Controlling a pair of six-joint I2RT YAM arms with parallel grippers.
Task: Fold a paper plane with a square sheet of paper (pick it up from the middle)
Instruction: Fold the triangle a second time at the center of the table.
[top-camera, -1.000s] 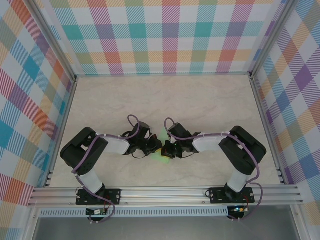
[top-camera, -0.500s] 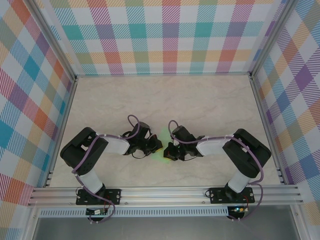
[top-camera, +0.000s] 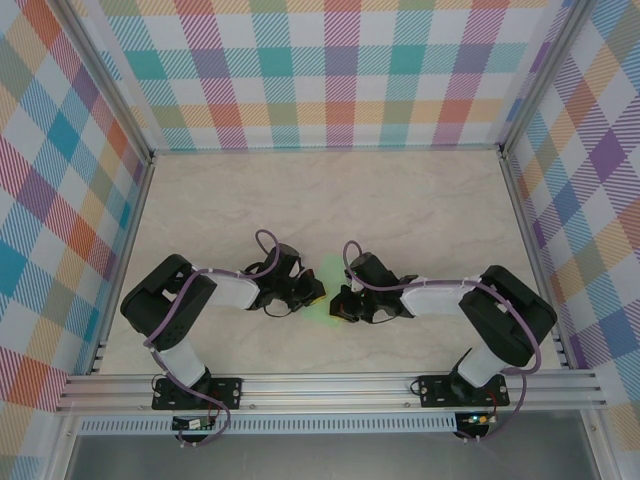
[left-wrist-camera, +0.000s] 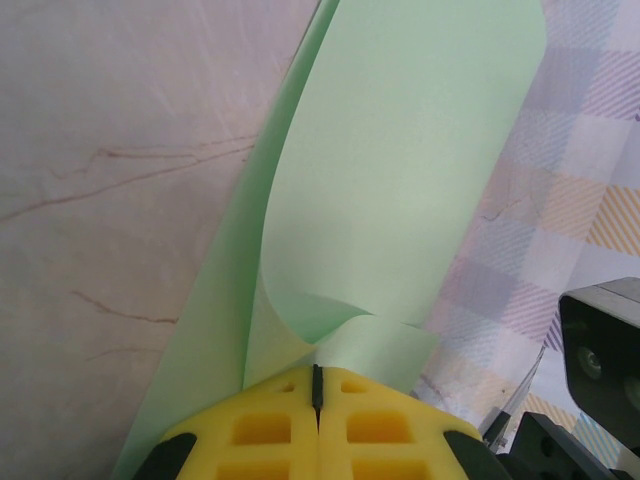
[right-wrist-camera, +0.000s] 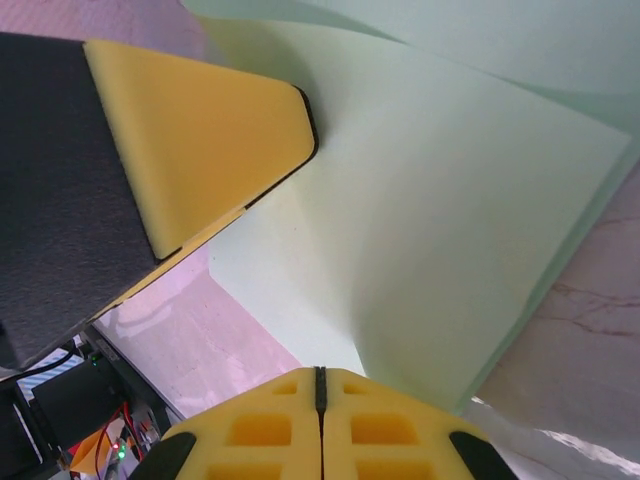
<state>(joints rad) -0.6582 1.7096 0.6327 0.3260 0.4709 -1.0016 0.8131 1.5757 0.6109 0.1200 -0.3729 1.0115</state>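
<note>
Spanning the gap between the two grippers, the paper (left-wrist-camera: 400, 150) is held folded and curled over the worktop (left-wrist-camera: 110, 160), near its front centre. The left gripper (left-wrist-camera: 317, 385) is clamped on one layered edge, pads pressed together. The right gripper (right-wrist-camera: 320, 385) is drawing away empty from the opposite side of the paper.
</note>
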